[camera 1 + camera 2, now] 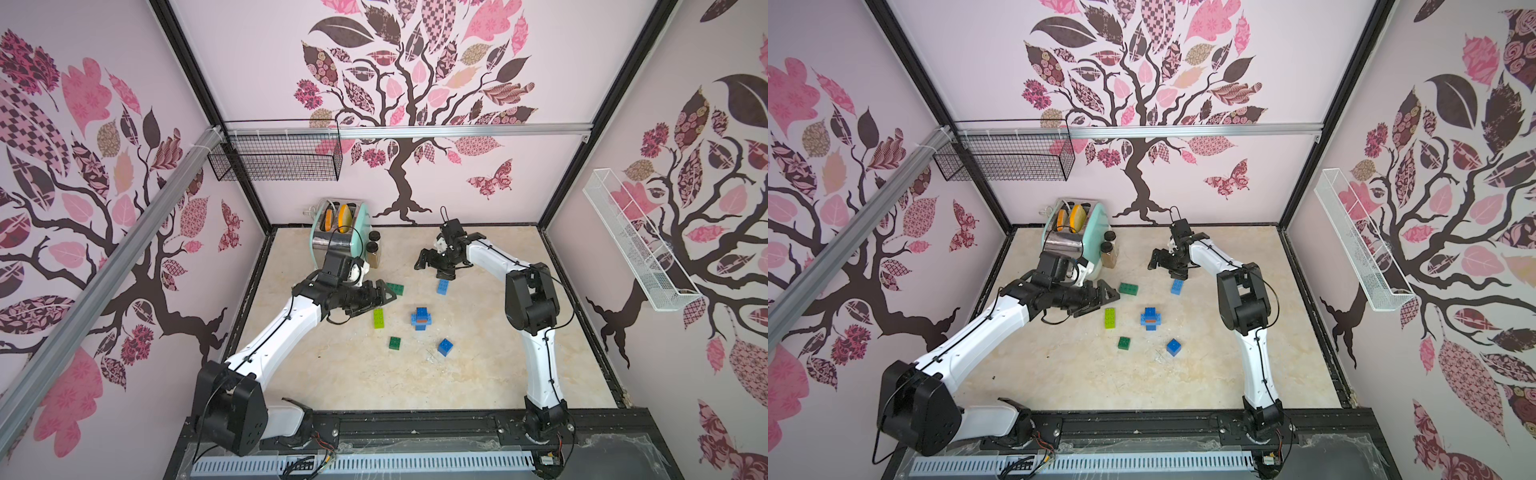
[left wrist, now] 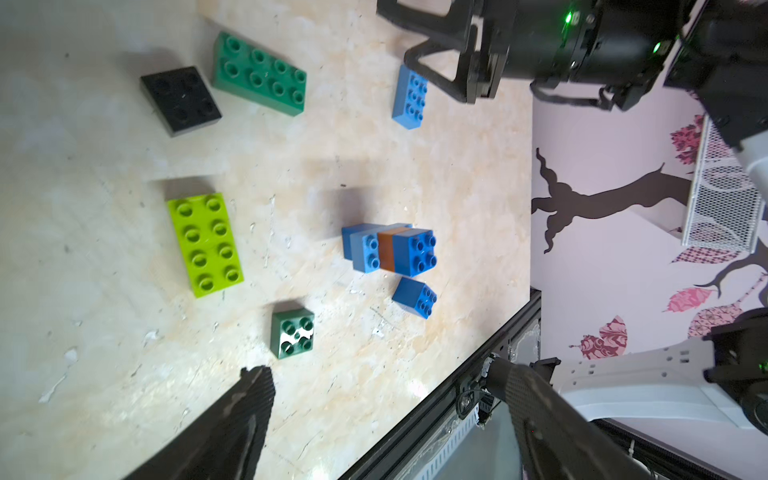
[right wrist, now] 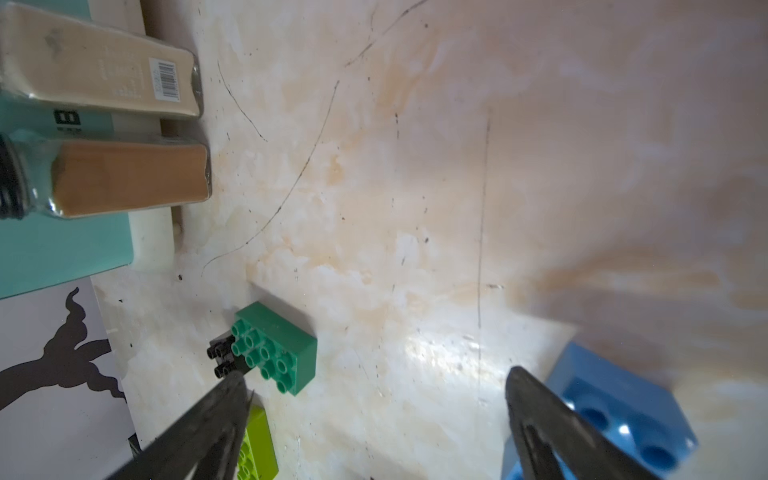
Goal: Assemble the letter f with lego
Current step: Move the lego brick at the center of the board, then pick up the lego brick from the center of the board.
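Loose lego lies on the marble tabletop: a dark green oblong brick (image 1: 395, 288), a light blue oblong (image 1: 443, 286), a lime oblong (image 1: 378, 318), a dark green square (image 1: 394, 342) and a blue square (image 1: 445, 347). In the middle stands a small blue stack with an orange-brown layer (image 1: 422, 318). A black square brick (image 2: 180, 101) shows only in the wrist views, beside the green oblong. My left gripper (image 1: 380, 301) hovers open between the green oblong and the lime brick, holding nothing. My right gripper (image 1: 430, 270) is open and empty, just behind the light blue oblong (image 3: 623, 415).
A mint toaster (image 1: 340, 228) and two dark-capped spice jars (image 1: 372, 249) stand at the back left, close behind my left wrist. A black wire basket (image 1: 276, 156) and a white mesh basket (image 1: 636, 241) hang on the walls. A black rail (image 1: 415, 424) borders the front.
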